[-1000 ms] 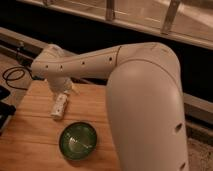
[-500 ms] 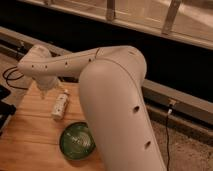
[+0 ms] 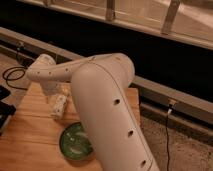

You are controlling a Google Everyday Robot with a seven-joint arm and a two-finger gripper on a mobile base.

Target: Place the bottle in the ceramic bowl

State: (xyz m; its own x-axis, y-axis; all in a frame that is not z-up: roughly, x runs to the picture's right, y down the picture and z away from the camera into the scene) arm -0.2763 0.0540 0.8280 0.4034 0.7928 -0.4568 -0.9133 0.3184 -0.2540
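Note:
The small cream bottle (image 3: 58,106) lies on its side on the wooden table (image 3: 30,135), at the table's back left. The dark-green ceramic bowl (image 3: 75,141) sits nearer the front, just below the bottle, and my arm covers its right edge. My white arm (image 3: 105,95) sweeps in from the lower right and bends left. My gripper (image 3: 55,94) hangs under the wrist right above the bottle, mostly hidden by the arm. Whether it touches the bottle I cannot tell.
A coiled black cable (image 3: 12,76) lies off the table's back left corner. A dark object (image 3: 4,112) sits at the left edge. A metal rail (image 3: 165,95) runs behind the table, and a thin cable (image 3: 167,135) hangs down to the gravel floor on the right.
My arm's big elbow link has swung left and now covers more of the table and the bowl's right edge. The bottle and bowl have stayed in place.

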